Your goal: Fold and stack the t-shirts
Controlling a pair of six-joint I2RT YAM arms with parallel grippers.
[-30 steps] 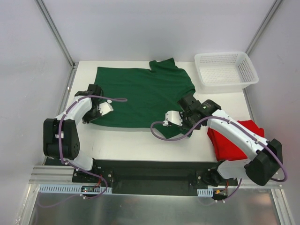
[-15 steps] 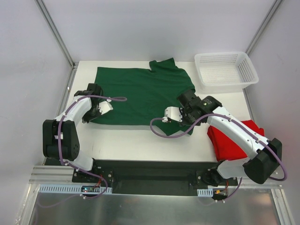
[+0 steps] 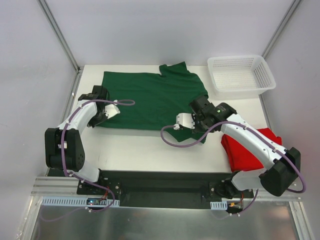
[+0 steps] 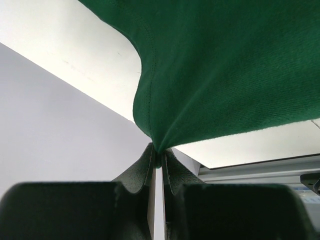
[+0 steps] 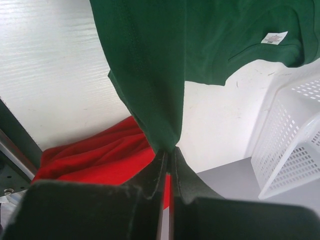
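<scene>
While your left end effector (image 4: 159, 155) and right end effector (image 5: 170, 150) pinch the green t-shirt (image 3: 150, 97) (hem farthest from the basket (image 3: 235, 58)), lift both level.

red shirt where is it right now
In the top view the red shirt lies at the table's near right edge, partly under the right arm, right of the green shirt.

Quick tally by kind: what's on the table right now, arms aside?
green t-shirt: 1
red t-shirt: 1
white mesh basket: 1
Total: 3
</scene>
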